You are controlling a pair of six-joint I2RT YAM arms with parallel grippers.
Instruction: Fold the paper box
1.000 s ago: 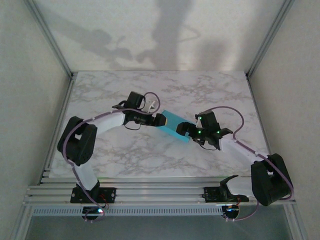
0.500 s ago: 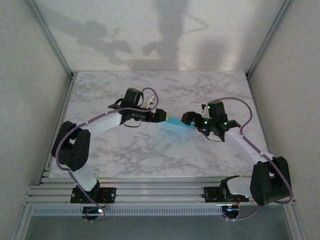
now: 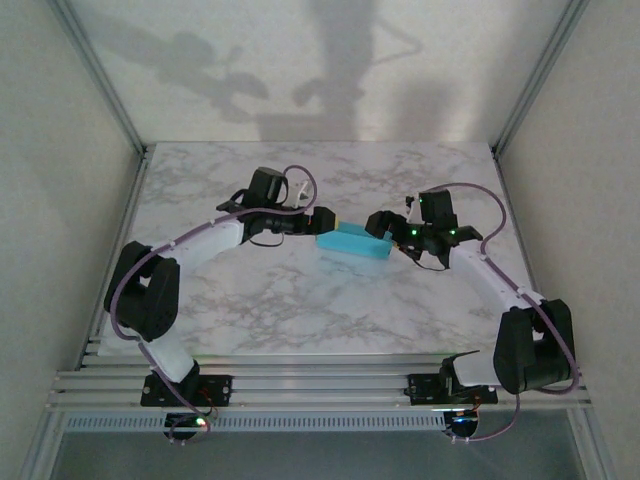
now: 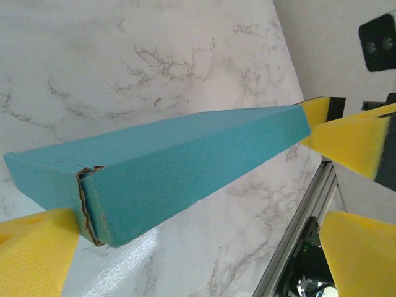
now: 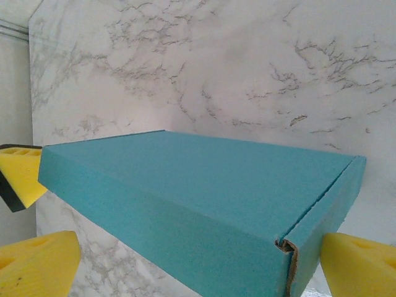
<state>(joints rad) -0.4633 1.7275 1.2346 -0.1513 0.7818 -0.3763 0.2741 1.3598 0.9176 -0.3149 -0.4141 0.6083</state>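
Closed turquoise box (image 3: 352, 245) is held up over mid-table (image 3: 250, 300) between both arms, which are reaching inward, with left gripper (image 3: 327, 222) and right gripper (image 3: 377, 222) gaping wide at its ends, holding it between them.

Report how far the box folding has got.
Done: the paper box looks fully folded, a closed turquoise box held above the table. In hand: the left tool and right tool stand open, one at each end, holding the box up between them. Left: probably only setting it down and backing away; one corner seam looks ragged and may want pressing.
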